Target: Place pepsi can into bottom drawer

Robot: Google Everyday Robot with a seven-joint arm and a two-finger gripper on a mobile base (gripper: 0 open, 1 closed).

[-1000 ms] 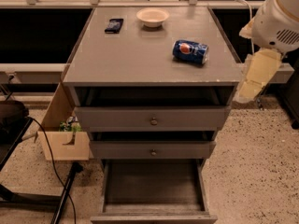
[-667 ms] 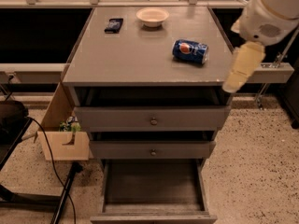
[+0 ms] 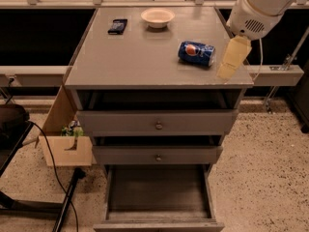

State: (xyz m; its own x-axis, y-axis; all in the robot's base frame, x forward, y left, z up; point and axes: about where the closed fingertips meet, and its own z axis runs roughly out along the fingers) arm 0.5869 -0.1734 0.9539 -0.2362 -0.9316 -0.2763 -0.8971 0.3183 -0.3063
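The pepsi can (image 3: 196,53), blue with a red-white-blue logo, lies on its side on the right part of the grey cabinet top (image 3: 140,57). The bottom drawer (image 3: 157,190) is pulled open and its flat grey inside holds nothing. My gripper (image 3: 231,62), with pale yellow fingers under a white arm, hangs over the cabinet's right edge, just right of the can and apart from it.
A white bowl (image 3: 157,17) and a small black device (image 3: 118,26) sit at the back of the cabinet top. Two upper drawers with round knobs (image 3: 158,125) are shut. A cardboard box (image 3: 67,146) and black cables stand on the floor at the left.
The arm has moved left, from beside the cabinet's right corner to over its right edge near the can. The can has not moved.
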